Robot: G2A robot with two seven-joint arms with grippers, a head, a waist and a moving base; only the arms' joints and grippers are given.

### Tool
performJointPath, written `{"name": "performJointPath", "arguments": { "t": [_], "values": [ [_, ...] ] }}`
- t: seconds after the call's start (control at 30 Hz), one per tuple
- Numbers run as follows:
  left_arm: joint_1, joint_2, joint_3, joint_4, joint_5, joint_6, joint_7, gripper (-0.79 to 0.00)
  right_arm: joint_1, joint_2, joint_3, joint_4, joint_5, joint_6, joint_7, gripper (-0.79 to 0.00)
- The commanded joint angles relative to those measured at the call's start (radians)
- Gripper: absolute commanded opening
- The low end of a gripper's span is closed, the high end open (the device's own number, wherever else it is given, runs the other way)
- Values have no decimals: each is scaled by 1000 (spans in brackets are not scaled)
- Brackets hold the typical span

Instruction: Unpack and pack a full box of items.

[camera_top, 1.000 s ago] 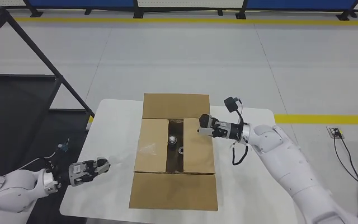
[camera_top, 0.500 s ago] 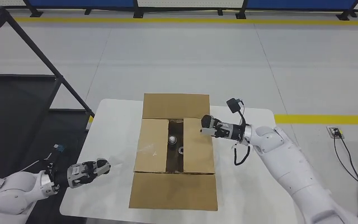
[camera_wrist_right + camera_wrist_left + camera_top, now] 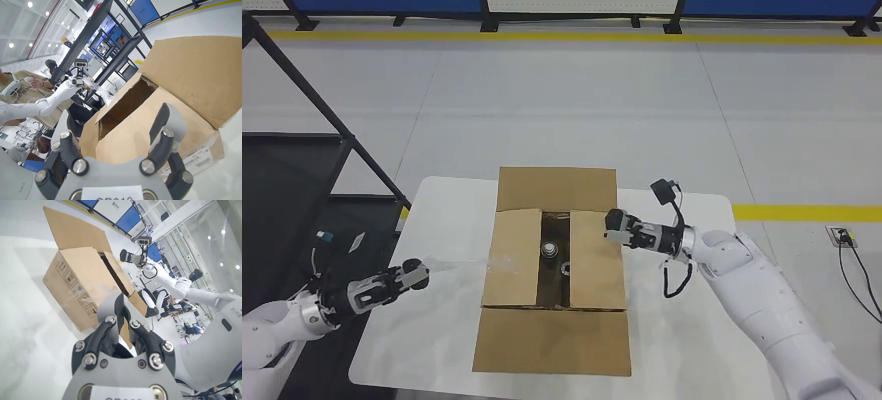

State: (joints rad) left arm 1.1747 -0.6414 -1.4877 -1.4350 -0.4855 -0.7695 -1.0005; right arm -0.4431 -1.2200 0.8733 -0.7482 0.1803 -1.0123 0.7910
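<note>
Looking down on a cardboard box (image 3: 514, 262) standing mid-way across the white table (image 3: 442, 205), with its far flap folded back toward 12 o'clock, its near flap lying out toward 6 o'clock, and both side flaps leaning in over a dark slot. Glimpsing two bottle tops (image 3: 552, 250) down inside that slot. Pinching a strip of clear film (image 3: 94, 87) in the left gripper (image 3: 420, 270), out at 9 o'clock from the box, over the table and apart from the cardboard, fingers pressed together on the strip. Trailing the film from there toward the left flap's outer edge; not being able to tell whether its far end is stuck to the box. Hovering the right gripper (image 3: 612, 222) at 2 o'clock from the slot, by the right flap's outer edge, fingers spread wide and gripping nothing.
</note>
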Motion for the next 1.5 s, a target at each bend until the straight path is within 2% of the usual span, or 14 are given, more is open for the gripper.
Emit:
{"name": "performJointPath", "arguments": {
  "t": [0.0, 0.1, 0.13, 0.2, 0.33, 0.43, 0.47, 0.5, 0.53, 0.57, 0.6, 0.63, 1.3, 1.47],
  "values": [
    [0, 0, 0, 1, 0, 0, 0, -785, -3, 1, 4, 0, 2, 0, 2, 0],
    [0, 0, 0, 1, 0, 0, 0, -785, -8, 3, 9, 0, 3, 0, 5, 0],
    [0, 0, 0, 1, 0, 0, 0, -757, -9, 4, 10, 1, 3, 0, 7, 0],
    [0, 0, 0, 1, 0, 0, 0, -785, -11, 5, 14, 0, 7, 0, 11, 0],
    [1, -1, 0, 0, 0, 5, 5, -785, -13, 6, 9, -15, -12, 0, 17, 0],
    [9, -4, 5, -21, -15, 64, 29, -785, -12, 4, 4, -22, -27, 0, 10, 0],
    [7, -4, 3, -23, -8, 78, 32, -757, -11, 4, 3, -23, -30, 0, 9, 0],
    [8, -5, 4, -25, -2, 90, 29, -677, -10, 3, 3, -23, -32, 0, 6, 0],
    [8, -5, 4, -26, -2, 102, 27, -511, -9, 2, 2, -22, -33, 0, 4, 0],
    [8, -6, 4, -24, -2, 115, 23, -388, -8, 2, 1, -20, -33, 0, 4, 0],
    [7, -6, 3, -21, 2, 123, 18, -68, -6, 2, 1, -18, -33, 0, 4, 0],
    [6, -6, 0, -17, 7, 129, 19, 0, -4, 1, 0, -16, -32, 0, 5, 0],
    [28, -5, -74, 35, -73, 149, -104, 0, 18, -11, -17, 7, -13, 0, 17, 0],
    [26, -9, -65, 28, -56, 154, -111, 0, 14, -21, -62, -58, 27, 42, 58, 0]
  ]
}}
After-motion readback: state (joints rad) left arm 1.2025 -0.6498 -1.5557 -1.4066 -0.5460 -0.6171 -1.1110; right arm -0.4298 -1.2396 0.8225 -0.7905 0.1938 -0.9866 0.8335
